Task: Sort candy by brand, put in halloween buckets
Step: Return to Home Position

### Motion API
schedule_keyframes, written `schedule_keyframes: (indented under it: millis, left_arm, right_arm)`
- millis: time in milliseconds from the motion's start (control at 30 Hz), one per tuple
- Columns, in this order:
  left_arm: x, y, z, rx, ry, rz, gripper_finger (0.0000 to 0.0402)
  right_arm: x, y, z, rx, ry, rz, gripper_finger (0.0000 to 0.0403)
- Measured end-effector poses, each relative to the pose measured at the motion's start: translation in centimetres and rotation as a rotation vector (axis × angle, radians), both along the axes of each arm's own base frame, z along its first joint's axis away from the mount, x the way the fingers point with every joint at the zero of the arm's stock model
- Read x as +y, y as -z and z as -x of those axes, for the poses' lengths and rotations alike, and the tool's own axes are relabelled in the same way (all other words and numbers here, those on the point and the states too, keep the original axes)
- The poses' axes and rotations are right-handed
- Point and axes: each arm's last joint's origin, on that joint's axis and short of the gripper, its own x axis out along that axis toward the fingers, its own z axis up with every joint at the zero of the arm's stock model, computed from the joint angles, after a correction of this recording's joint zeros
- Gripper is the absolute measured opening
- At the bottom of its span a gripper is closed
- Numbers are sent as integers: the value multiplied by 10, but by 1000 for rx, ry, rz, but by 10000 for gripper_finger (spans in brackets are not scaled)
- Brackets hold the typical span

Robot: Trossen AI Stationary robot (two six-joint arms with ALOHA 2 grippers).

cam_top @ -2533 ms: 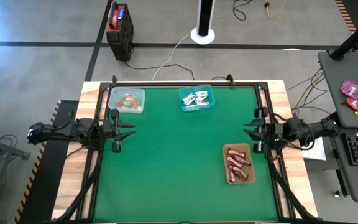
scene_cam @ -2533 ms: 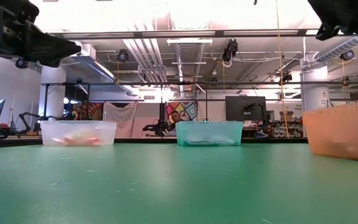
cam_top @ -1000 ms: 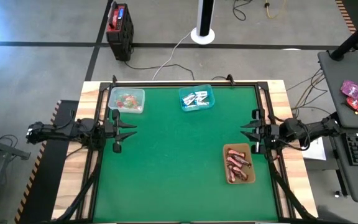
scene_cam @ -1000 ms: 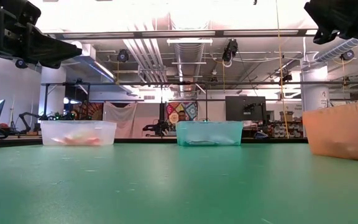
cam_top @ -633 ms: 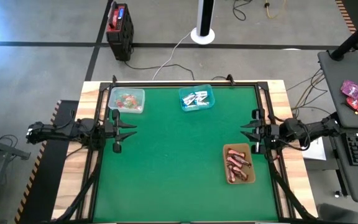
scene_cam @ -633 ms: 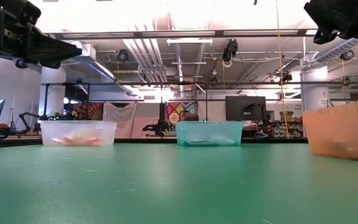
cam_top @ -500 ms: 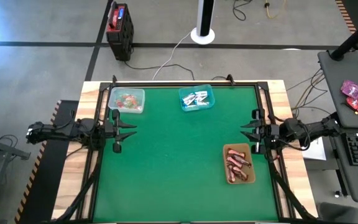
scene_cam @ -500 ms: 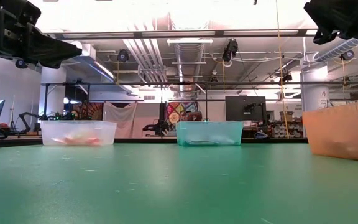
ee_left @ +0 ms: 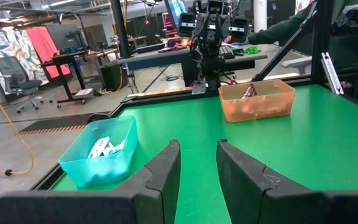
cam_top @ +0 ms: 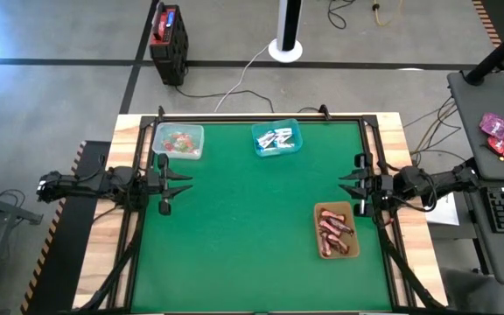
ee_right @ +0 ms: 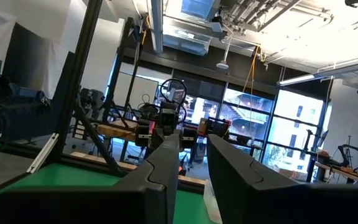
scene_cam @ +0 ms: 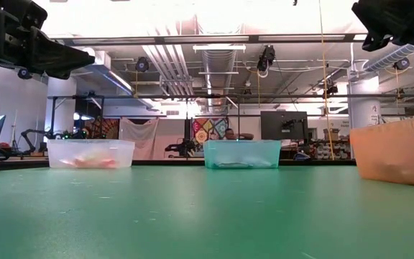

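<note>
The candy lies sorted in three halloween buckets standing on the green table. The clear bucket (cam_top: pixel 179 141) at the far left holds red-pink twists. The teal bucket (cam_top: pixel 276 138) at the far middle holds white-and-blue packets. The amber tray (cam_top: pixel 335 230) at the near right holds dark red-brown bars. My left gripper (cam_top: pixel 187 182) hovers over the table's left edge, open by a narrow gap and empty (ee_left: pixel 197 155). My right gripper (cam_top: pixel 343 182) hovers over the right edge, facing it, also open by a narrow gap and empty (ee_right: pixel 192 149).
The middle of the green table (cam_top: pixel 252 219) is bare mat between the two arms. A black frame rail (cam_top: pixel 252 117) runs along the far edge. In the low view both arms hang high above the mat, the left (scene_cam: pixel 27 43) and the right (scene_cam: pixel 401 21).
</note>
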Motion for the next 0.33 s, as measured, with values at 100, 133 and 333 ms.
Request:
schedule_keyframes:
  millis: [100,133,333]
  left_arm:
    - [0,0,0,0,0,0,88]
    - [0,0,0,0,0,0,88]
    - [0,0,0,0,0,0,88]
  right_arm:
    - [0,0,0,0,0,0,81]
    - [0,0,0,0,0,0,82]
    - [0,0,0,0,0,0,86]
